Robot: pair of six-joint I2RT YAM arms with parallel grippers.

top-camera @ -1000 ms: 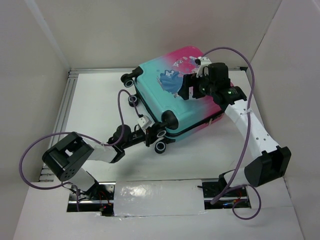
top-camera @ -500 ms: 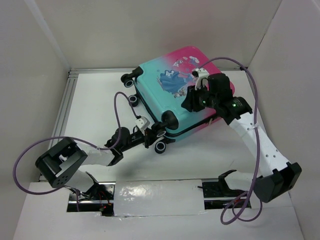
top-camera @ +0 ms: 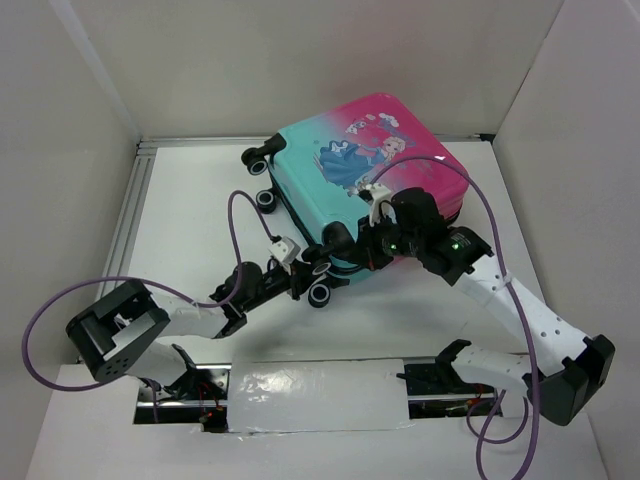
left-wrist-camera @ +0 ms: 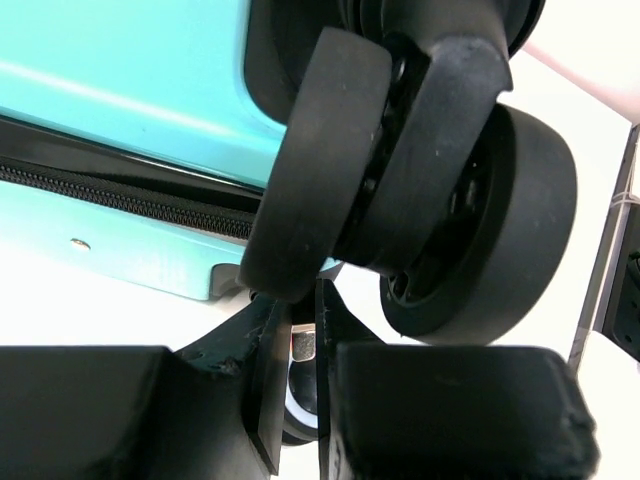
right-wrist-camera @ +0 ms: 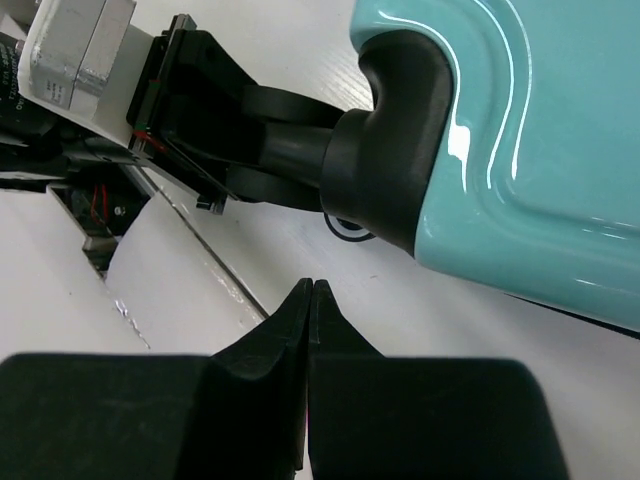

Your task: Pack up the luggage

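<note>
Luggage (top-camera: 400,130) lies closed on bench (top-camera: 200,200), print up. Right pincer (right-wrist-camera: 308,290) closed, empty, beside its teal corner. Left pincer (left-wrist-camera: 305,315) under a wheel (left-wrist-camera: 480,220); tips mostly hidden, cannot tell grip.

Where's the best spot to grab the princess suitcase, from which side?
Probably a wheel on the luggage, coming from its near-left end. It is wide and smooth lying flat, but the wheels stick out, narrow enough to pinch.
</note>
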